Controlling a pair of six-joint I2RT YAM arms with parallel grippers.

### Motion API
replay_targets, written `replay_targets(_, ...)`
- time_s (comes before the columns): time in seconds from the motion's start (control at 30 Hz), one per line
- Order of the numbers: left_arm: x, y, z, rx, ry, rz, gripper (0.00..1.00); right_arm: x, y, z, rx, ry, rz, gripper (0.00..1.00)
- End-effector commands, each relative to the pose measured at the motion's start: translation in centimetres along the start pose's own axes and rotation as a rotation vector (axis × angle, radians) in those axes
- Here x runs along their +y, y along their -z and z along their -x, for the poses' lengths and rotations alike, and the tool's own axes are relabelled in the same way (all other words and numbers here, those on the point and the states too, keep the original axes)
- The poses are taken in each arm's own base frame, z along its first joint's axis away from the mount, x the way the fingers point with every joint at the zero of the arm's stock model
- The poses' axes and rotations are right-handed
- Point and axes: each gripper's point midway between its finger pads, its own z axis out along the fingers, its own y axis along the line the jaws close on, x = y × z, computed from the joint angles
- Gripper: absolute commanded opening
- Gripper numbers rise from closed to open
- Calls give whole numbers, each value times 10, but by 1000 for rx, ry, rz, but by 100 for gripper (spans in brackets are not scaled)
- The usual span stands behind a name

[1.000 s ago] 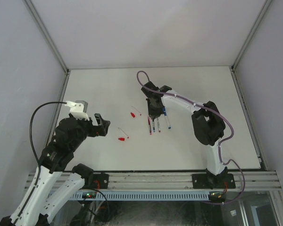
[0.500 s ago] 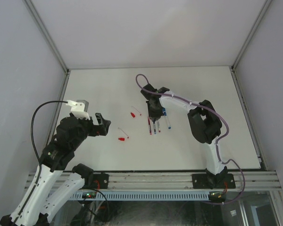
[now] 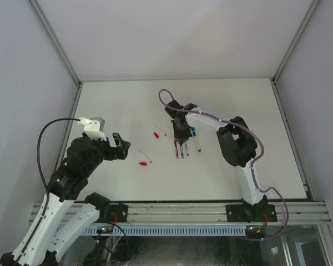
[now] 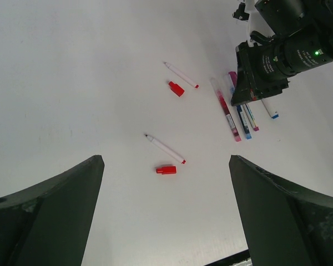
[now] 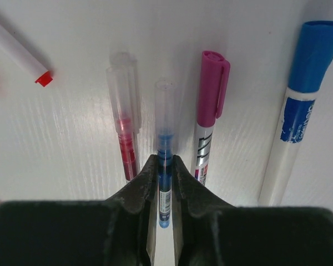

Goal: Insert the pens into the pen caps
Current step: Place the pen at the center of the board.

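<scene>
The right gripper (image 5: 165, 166) is pinching the blue pen (image 5: 165, 144) at mid-frame, jaws nearly closed. The left gripper (image 4: 166, 160) is gaping empty. Lifting risks a finger nudging the red pen (image 5: 126, 138) just beside.

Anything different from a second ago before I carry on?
The right arm swung its elbow leftward in the top view. The right end effector barely shifted above the pen row, and it is closed around the blue pen. Nothing was visibly picked up or let go. The left end effector, wide open, the red pens and the red caps stayed put.
</scene>
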Motion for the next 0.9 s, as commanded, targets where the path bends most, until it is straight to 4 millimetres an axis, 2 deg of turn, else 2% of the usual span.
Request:
replay_targets(0.0,3,-7,1,-14,-20,10,100,5,7,24,-68,6,17,9)
replay_targets(0.3,5,-6,2,-21,-19,18,100,2,-1,23,-53,20,-3,11)
replay_targets(0.53,7,-5,3,-26,-15,33,100,5,-5,19,-38,14,15,19)
replay_targets(0.73,8,-6,2,-25,-15,37,100,7,3,24,-59,12,27,25)
replay_targets(0.87,8,-5,3,-27,-15,37,100,8,20,27,-86,5,46,27)
